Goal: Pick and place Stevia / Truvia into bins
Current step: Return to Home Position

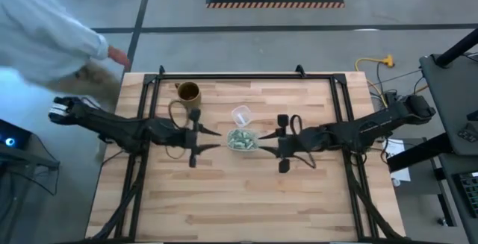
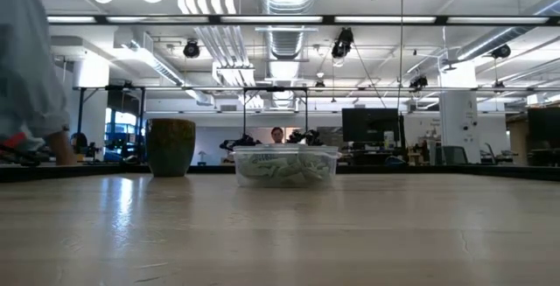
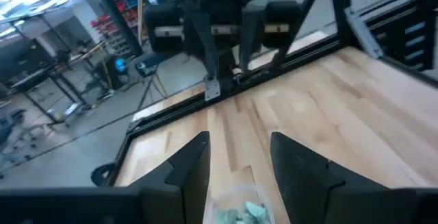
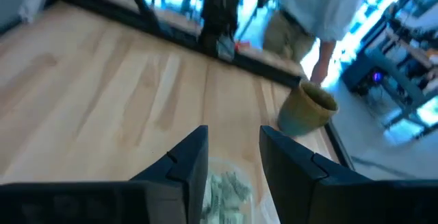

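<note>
Both grippers empty, facing the filled container mid-table.

High view: clear container [image 1: 233, 132] sits mid-table [image 1: 246, 199], holding a heap of pale green Stevia packets [image 1: 240, 141]. Left gripper [image 1: 215, 140] is just left of it and right gripper [image 1: 263, 142] just right of it, the fingertips of both pointing at it. Clear squarish tub [image 1: 240, 115] stands just beyond the container, brown mug [image 1: 188, 92] far-left of it. A person [image 1: 45, 39] leans in at the far-left corner. Low view: container [image 2: 285, 153] with packets [image 2: 285, 169] rests flat on the table, mug [image 2: 170, 147] to its left, apart. Left wrist view: fingers [image 3: 191, 166] spread apart, nothing between them; packets [image 3: 239, 210] lie below the gap. Right wrist view: fingers [image 4: 185, 159] likewise parted and empty; packets [image 4: 226, 186] below, mug [image 4: 308, 111] beyond.
</note>
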Controlling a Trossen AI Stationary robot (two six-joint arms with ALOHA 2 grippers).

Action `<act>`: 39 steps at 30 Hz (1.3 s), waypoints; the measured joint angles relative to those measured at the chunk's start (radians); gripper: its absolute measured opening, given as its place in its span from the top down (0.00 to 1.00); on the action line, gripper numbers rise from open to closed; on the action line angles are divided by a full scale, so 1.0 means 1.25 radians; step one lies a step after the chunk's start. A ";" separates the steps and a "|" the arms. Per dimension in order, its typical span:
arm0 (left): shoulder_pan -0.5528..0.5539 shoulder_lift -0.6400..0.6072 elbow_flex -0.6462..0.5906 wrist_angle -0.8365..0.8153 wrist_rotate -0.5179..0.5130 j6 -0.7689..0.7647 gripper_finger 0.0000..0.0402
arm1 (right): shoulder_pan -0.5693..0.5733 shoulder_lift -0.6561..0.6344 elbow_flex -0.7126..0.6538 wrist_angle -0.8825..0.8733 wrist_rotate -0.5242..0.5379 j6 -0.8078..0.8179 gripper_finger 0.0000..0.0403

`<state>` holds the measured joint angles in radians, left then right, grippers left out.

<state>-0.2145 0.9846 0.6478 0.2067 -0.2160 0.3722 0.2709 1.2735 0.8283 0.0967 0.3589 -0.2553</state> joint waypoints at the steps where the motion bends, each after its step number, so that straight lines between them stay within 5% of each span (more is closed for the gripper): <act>1: 0.008 -0.029 -0.015 -0.006 0.017 0.000 0.66 | 0.006 -0.016 -0.010 0.017 -0.001 -0.003 0.70; 22: 0.009 -0.527 -0.314 -0.043 0.027 -0.020 0.66 | 0.063 -0.406 -0.327 0.230 -0.002 0.003 0.74; 32: 0.009 -0.770 -0.330 -0.197 0.108 -0.037 0.66 | 0.073 -0.521 -0.410 0.291 -0.043 -0.018 0.75; 39: 0.013 -0.748 -0.316 -0.187 0.127 -0.013 0.66 | 0.073 -0.533 -0.430 0.321 -0.043 -0.032 0.75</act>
<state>-0.1981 0.0501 0.2530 -0.0267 -0.0576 0.3559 0.3626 0.6067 0.2905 0.4975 0.3046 -0.2954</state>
